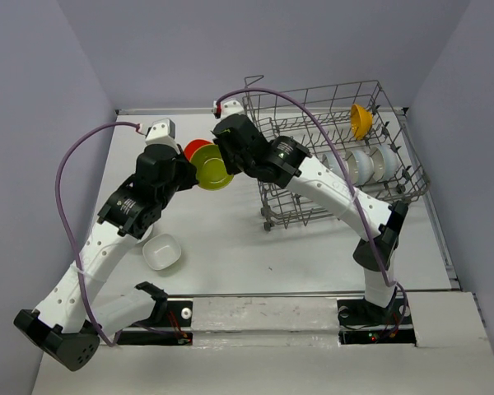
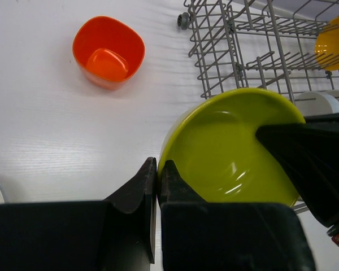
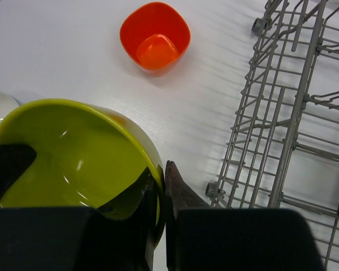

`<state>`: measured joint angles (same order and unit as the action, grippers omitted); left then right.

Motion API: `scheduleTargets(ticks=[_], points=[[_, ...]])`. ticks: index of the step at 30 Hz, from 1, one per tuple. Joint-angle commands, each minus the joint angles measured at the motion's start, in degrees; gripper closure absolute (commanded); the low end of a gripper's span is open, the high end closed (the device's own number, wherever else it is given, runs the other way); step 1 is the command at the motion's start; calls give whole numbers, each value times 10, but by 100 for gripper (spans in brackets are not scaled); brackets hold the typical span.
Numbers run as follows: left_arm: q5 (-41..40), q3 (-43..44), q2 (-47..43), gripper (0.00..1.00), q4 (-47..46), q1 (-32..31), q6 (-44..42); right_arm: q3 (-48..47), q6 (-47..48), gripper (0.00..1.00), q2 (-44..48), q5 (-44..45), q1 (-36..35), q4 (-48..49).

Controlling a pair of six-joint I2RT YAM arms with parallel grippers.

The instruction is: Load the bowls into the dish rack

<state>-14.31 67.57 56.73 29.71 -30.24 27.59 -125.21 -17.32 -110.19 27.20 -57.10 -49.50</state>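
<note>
Jointly held, lime green bowl — both jaws on rim

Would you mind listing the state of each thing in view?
lime green bowl: held by the rim on both sides.
left end effector: shut on lime green bowl.
right end effector: shut on lime green bowl.
red-orange bowl: upright on table, empty.
white bowl: upright on table.
orange-yellow bowl: on edge in dish rack.
racked white bowls: standing on edge.

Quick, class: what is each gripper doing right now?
Left gripper: closed on the glossy lime green bowl.
Right gripper: closed on that bowl too.
</note>
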Motion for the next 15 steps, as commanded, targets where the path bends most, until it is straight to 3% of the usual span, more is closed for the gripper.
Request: scheduleTargets(ticks=[1, 4, 5, 12, 15], points=[[1, 31, -16, 100, -30, 4, -7, -28, 6, 97, 7, 28, -6, 4], [8, 34, -14, 99, -33, 4, -10, -28, 7, 99, 9, 48, -6, 6], [10, 37, -11, 94, -35, 4, -11, -28, 9, 99, 9, 53, -12, 7], [30, 67, 8, 36, -44, 4, -26, -29, 26, 99, 28, 94, -12, 27], [42, 84, 16, 22, -55, 4, -32, -31, 38, 99, 36, 116, -12, 36]])
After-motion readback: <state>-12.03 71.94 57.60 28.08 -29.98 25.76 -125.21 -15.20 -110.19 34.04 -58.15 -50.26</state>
